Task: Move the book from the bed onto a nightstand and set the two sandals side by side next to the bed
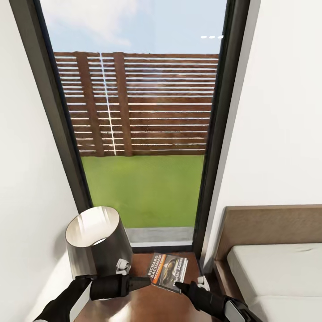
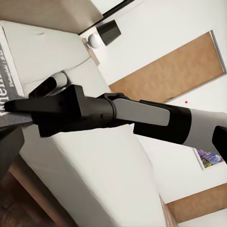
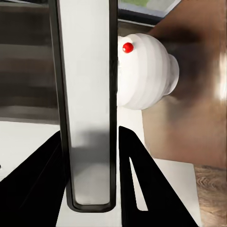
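Observation:
The book point(image 1: 167, 270), dark with white lettering and an orange band, is held above the glossy brown nightstand point(image 1: 147, 306) below the window. My right gripper point(image 1: 180, 285) comes in from the bed side and is shut on the book's near right corner. In the right wrist view the book point(image 3: 90, 118) is edge-on between the two black fingers point(image 3: 135, 170). My left gripper point(image 1: 144, 279) points at the book's left edge, and I cannot make out how its jaws stand. The bed point(image 1: 277, 273) with its bare mattress lies to the right. The sandals are out of view.
A lamp with a dark metallic shade point(image 1: 96, 241) stands on the nightstand's left part, close to my left arm. The lamp's white rounded base point(image 3: 142, 71) with a red dot sits on the top near the book. The tall window point(image 1: 143, 134) and white walls close off the far side.

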Tool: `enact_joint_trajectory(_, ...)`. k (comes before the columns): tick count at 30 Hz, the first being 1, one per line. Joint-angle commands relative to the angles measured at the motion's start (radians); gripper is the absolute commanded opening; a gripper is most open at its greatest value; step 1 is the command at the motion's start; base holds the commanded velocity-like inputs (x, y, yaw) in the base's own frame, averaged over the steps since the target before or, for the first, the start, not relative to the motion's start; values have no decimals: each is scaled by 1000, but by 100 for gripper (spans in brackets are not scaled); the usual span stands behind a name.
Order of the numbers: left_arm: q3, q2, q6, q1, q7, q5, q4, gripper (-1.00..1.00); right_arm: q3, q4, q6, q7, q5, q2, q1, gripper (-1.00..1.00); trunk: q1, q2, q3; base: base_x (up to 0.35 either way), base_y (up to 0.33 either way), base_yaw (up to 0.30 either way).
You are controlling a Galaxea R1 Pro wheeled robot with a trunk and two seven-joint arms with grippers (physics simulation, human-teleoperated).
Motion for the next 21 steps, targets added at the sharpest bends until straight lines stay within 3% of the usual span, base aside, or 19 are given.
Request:
enact_joint_trajectory(1,-6,1,10,-1,0,9,0,100,-1,-1,11,-28,-11,0,-1,-100,4,-8,-4,0,0,0)
enact_joint_trajectory(7,-5,1,10,-1,0,9,0,100,-1,-2,11,-65,-12,1,-1,-100,27,-50,-23,0,0,0)
enact_joint_trajectory(21,-5,1,10,0,0,9,0,100,0,-2,11,-63,-19,0,-1,-100,81,-148,-67,0,0,0)
